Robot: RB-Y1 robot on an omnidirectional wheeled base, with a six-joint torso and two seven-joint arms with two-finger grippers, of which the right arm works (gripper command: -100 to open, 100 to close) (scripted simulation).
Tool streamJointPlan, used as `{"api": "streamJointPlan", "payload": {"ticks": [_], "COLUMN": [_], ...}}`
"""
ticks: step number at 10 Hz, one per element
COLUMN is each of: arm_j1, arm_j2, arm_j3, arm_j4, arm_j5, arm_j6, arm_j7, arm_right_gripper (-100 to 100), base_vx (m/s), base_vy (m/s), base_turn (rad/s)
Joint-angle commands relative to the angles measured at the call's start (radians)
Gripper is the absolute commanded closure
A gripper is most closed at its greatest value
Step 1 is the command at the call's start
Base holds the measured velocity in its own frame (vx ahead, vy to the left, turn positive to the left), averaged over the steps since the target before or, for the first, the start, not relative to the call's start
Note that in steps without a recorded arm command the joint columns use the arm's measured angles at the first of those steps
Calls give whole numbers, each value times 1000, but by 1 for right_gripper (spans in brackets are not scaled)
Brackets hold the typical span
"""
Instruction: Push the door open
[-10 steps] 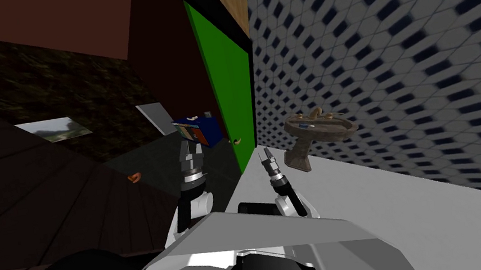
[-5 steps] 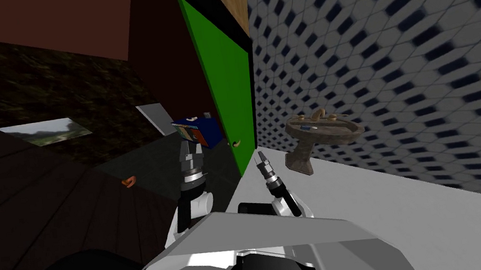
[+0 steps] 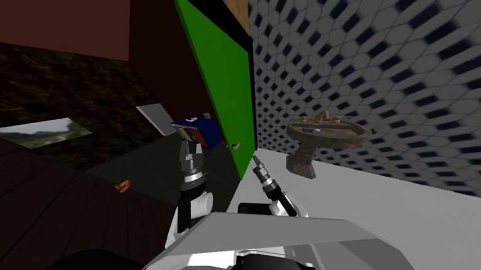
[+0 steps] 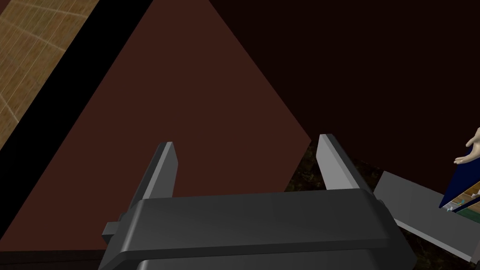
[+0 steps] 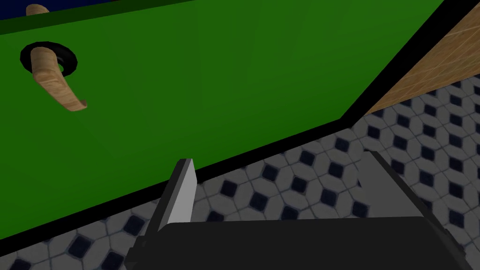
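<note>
The green door [image 3: 223, 81] stands partly swung away from me, hinged beside the tiled wall. Its wooden lever handle [image 3: 234, 145] is near the free edge. My right gripper [image 3: 253, 160] reaches to the door's lower part, to the hinge side of the handle; I cannot tell whether it touches. In the right wrist view the door [image 5: 211, 70] and handle [image 5: 56, 82] lie just beyond the open right gripper [image 5: 281, 187], which holds nothing. My left gripper [image 3: 190, 147] is raised in the doorway gap. The left gripper [image 4: 248, 164] is open and holds nothing, facing a dark brown wall.
A brown pedestal sink [image 3: 319, 138] stands against the blue-and-grey tiled wall [image 3: 394, 56] to the right of the door. A blue box [image 3: 199, 132] lies beyond the doorway. A dark door with an orange handle [image 3: 122, 186] is at my left.
The green door looks larger and nearer, its free edge shifting left. My right gripper has moved forward and left towards it. The whole view has shifted a little, so I have moved too.
</note>
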Motion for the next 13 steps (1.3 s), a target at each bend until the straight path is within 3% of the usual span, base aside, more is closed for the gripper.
{"api": "streamJointPlan", "payload": {"ticks": [1, 9, 11, 13], "arm_j1": [-12, -75, -102, -108], "arm_j2": [-1, -3, -3, -3], "arm_j3": [23, 135, 182, 194], "arm_j4": [31, 181, 244, 260], "arm_j5": [1, 4, 5, 5], "arm_j6": [-5, -21, -27, -29], "arm_j7": [-3, -22, -30, -32], "arm_right_gripper": [-100, -100, -100, -100], "base_vx": [141, 111, 160, 96], "base_vy": [-25, -25, -34, -26], "base_turn": [11, 11, 20, 4]}}
